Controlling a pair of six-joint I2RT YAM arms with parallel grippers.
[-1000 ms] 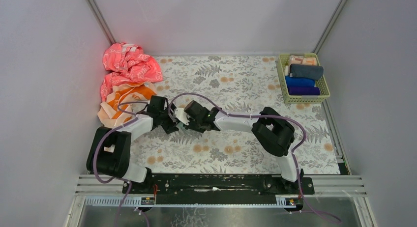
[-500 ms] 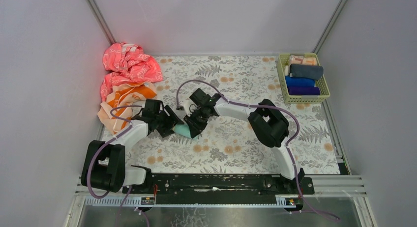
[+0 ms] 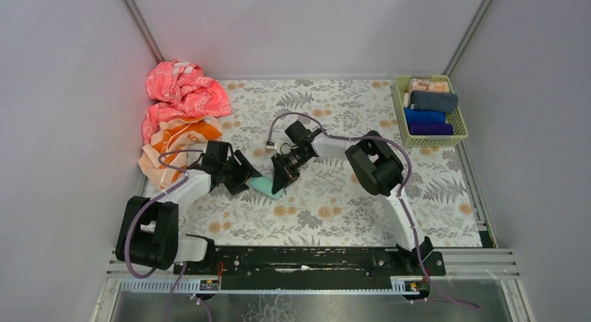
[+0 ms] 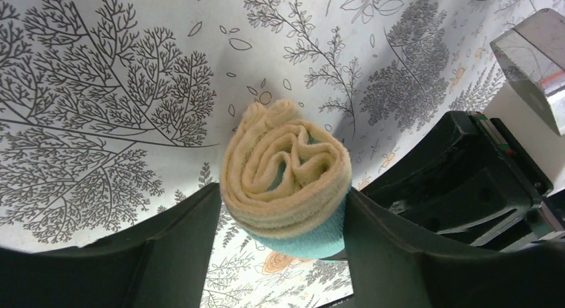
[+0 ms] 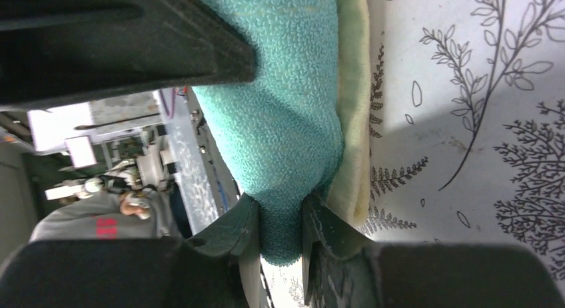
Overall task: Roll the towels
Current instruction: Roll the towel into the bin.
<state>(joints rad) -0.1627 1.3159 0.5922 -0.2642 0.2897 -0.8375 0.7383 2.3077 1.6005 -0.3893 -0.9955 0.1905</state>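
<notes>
Left wrist: roll looks done, left tool clamps teal towel, right tool pinches its end; next, probably far-right basket.

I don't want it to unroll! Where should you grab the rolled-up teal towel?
Squeeze the teal towel roll across its round sides, one finger each side, coming from its spiral end as the left gripper does. The spiral shows loose layers, and pressing the sides probably keeps them wound together.
</notes>
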